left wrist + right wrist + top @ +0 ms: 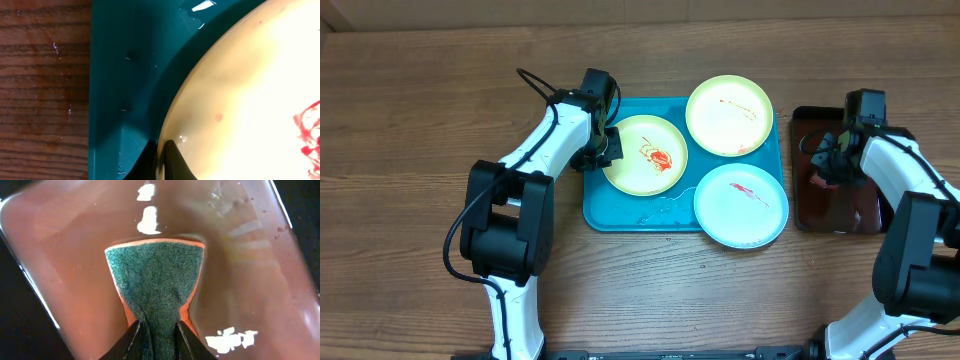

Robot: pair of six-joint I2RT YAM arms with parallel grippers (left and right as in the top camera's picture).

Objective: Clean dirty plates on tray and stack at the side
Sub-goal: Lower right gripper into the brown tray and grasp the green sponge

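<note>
My left gripper (161,161) is pinching the rim of the cream plate (240,100) in the blue tray (125,75), with most of the plate cut off. My right gripper (156,335) is squeezing the sponge (155,275) in the brown tray (65,255), fingertips barely showing.

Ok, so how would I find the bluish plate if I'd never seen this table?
Start at the big turquoise tray in the middle of the wooden table, then go to its corner nearest the robot, on the robot's right. The plate there is the only pale blue-white one, with a short red streak; its two neighbours are cream with green rims.
</note>
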